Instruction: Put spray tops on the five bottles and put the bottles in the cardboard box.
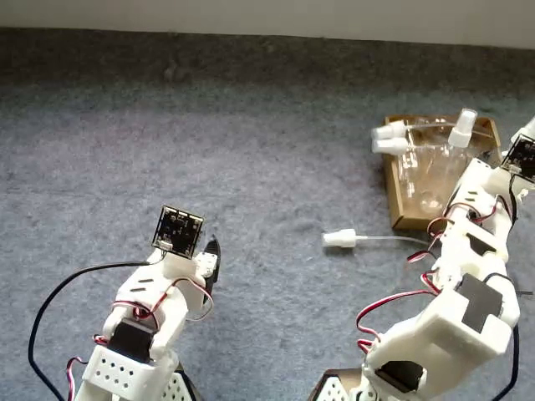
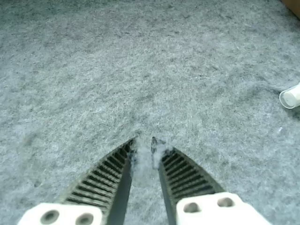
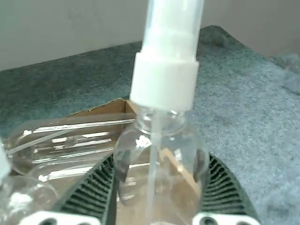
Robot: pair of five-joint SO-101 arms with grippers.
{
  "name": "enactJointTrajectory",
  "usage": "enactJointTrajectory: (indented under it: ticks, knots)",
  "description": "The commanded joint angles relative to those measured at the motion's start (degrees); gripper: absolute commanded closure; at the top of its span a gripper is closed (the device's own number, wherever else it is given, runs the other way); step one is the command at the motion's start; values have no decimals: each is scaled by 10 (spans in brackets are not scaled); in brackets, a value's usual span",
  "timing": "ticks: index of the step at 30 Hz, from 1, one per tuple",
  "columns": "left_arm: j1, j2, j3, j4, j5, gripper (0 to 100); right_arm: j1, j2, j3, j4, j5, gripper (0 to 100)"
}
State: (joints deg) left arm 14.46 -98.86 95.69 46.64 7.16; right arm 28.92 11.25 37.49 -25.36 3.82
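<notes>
My right gripper (image 3: 160,163) is shut on a clear bottle (image 3: 159,154) that carries a white spray top (image 3: 165,79), held upright over the cardboard box (image 3: 105,109). Three more clear bottles (image 3: 70,136) lie in the box below it. From above, the box (image 1: 399,214) sits at the right, with capped bottles (image 1: 422,167) inside and white tops (image 1: 389,138) poking past its rim. A loose spray top (image 1: 340,239) with its thin tube lies on the carpet left of the box and appears as a white cap (image 2: 291,97) in the left wrist view. My left gripper (image 2: 143,141) is shut and empty, low over the carpet.
Grey carpet covers the table. The left arm (image 1: 167,292) sits at the near left and the right arm (image 1: 468,276) stretches along the right side toward the box. A pale wall runs along the far edge.
</notes>
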Motion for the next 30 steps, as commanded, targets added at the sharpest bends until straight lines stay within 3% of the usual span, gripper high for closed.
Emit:
enactJointTrajectory:
  ticks: [1,16,30]
  knots:
    - [-7,-4,0,-13,2,993,11,9,-20,-38,7,864]
    - [-5,-4,16,-34,2,993,18,102,-20,-171,9,864]
    - [-7,-3,17,-51,2,993,7,122,-21,-193,61,861]
